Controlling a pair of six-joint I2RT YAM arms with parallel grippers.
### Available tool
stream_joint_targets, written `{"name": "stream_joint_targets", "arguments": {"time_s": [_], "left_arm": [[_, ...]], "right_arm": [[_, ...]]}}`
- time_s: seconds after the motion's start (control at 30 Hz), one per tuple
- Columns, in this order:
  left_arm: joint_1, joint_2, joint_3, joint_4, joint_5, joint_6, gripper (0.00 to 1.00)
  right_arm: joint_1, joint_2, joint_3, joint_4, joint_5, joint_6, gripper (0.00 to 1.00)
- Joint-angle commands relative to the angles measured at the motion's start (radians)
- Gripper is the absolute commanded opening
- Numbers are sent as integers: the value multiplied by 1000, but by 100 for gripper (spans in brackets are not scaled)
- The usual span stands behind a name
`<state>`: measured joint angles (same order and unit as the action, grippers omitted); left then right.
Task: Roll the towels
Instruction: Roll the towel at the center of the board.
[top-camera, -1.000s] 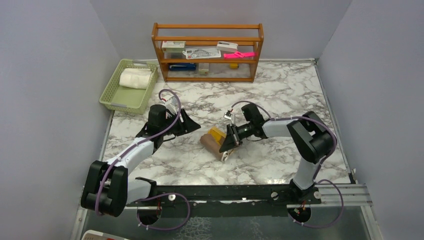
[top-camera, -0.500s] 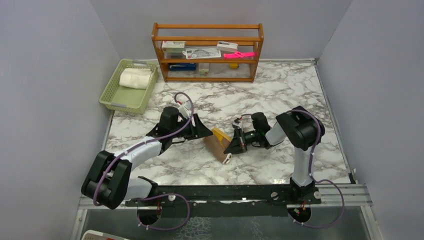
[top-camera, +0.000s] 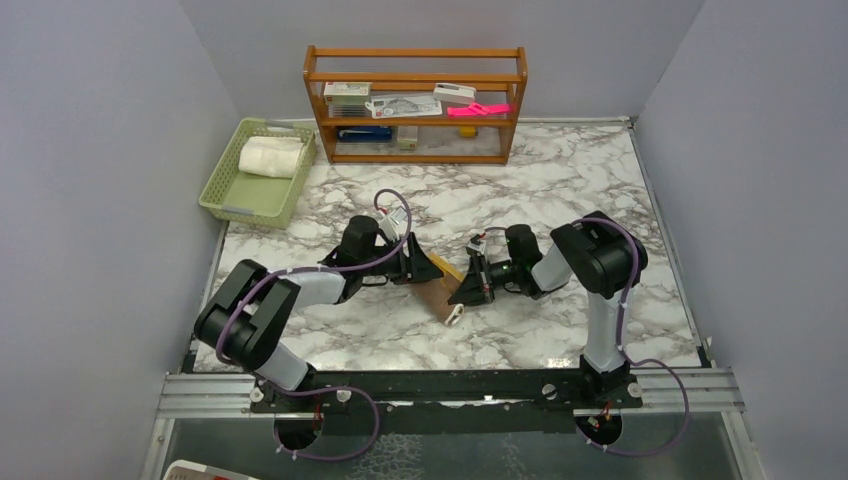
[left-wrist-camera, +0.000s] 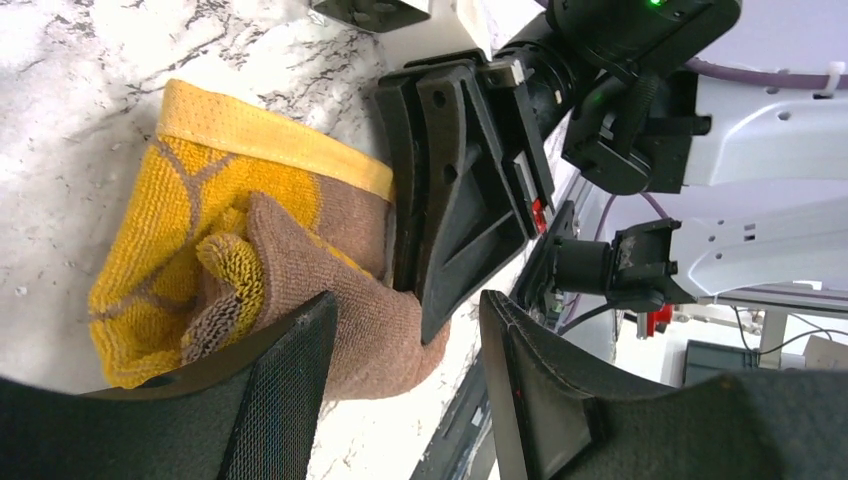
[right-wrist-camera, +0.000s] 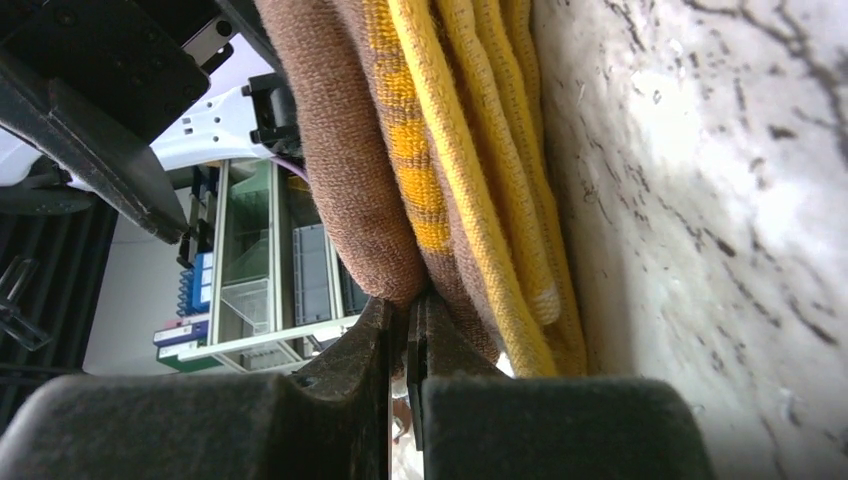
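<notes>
Cream towel (top-camera: 270, 157): rolled and laid in the green basket (top-camera: 232, 195) at the far left; counted as done.
Brown towel (left-wrist-camera: 300, 260): found mid-table, loosely bundled; its roll is judged unfinished.
Right gripper (right-wrist-camera: 405, 305): pinched together, apparently on a brown fold, though the view is cramped.
Left gripper (left-wrist-camera: 405, 320): jaws held apart just beside the bundle's left end.

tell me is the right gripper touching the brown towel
Touching. In the right wrist view a fold of the brown towel runs straight into the shut fingertips of the right gripper and looks pinched there, with no gap.
</notes>
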<state>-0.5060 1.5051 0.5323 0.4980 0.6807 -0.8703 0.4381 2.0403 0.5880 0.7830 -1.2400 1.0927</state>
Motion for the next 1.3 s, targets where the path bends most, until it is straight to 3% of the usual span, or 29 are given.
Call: {"name": "stream_joint_targets", "arguments": {"time_s": [0.0,0.07,0.13,0.27,0.4,0.7,0.8,0.9,1.07,1.27], "left_arm": [[-3,72,35,108,8,-6,57],[-3,113,39,126,-2,-7,57],[-3,148,35,140,-14,-8,57],[-5,185,12,145,-52,0,56],[-5,215,-16,145,-85,1,56],[-5,265,-41,145,-118,-2,56],[-5,284,-40,145,-121,-5,55],[-5,298,-39,144,-124,-8,55],[-5,320,-36,145,-133,-15,54],[-5,321,-44,117,-175,-31,53]], "right_arm": [[-10,18,5,-137,44,-8,1],[-10,2,26,-240,64,-76,1],[-10,-32,80,-445,121,-220,1],[-10,-109,211,-842,312,-490,26],[-10,-193,277,-1002,499,-628,40],[-4,-463,271,-1060,771,-878,48],[27,-624,212,-955,800,-872,49],[134,-757,152,-847,921,-934,52],[319,-783,133,-824,1053,-1120,52],[471,-753,148,-853,1140,-1167,52]]}}
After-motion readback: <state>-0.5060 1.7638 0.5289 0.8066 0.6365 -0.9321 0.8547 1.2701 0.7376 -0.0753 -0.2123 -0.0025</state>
